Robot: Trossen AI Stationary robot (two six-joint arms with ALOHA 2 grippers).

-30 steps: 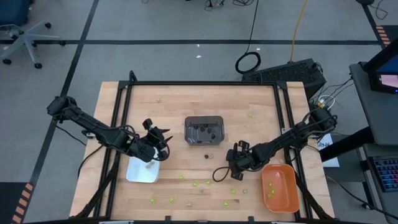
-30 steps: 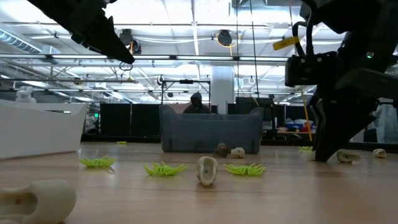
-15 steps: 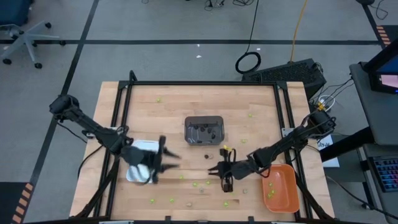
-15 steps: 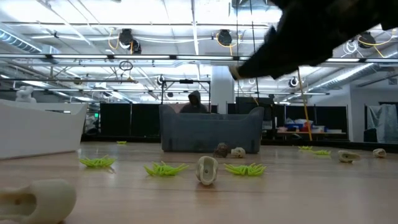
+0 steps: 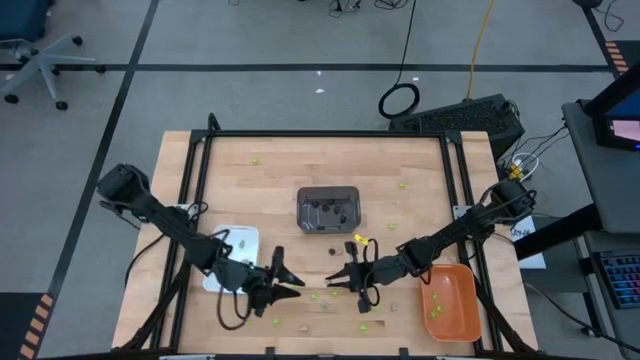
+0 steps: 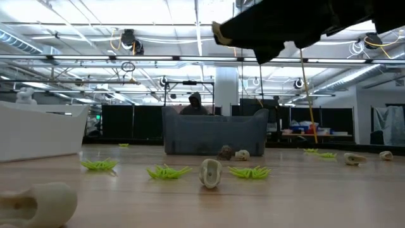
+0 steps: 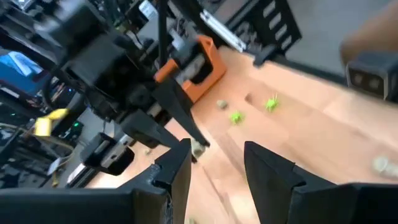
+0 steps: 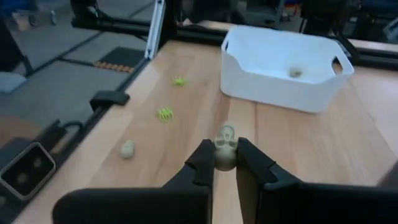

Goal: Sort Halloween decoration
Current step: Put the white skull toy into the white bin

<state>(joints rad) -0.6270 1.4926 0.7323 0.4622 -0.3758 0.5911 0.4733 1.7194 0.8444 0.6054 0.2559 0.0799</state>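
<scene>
- The table [image 5: 300,160] is pale wood planking, grain showing, with a soft satin sheen.
- Its frame [image 5: 330,133] looks like matt black metal.
- White tray [image 8: 283,65], grey tray [image 5: 328,209] and orange tray [image 5: 447,300] (lower right, high view): smooth plastic.
- Right gripper [image 8: 225,163] fingers: matt dark plastic.

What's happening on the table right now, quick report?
Right gripper shut on a tan skull, held above the table. Left gripper open, empty, facing it. Nothing between them.
</scene>
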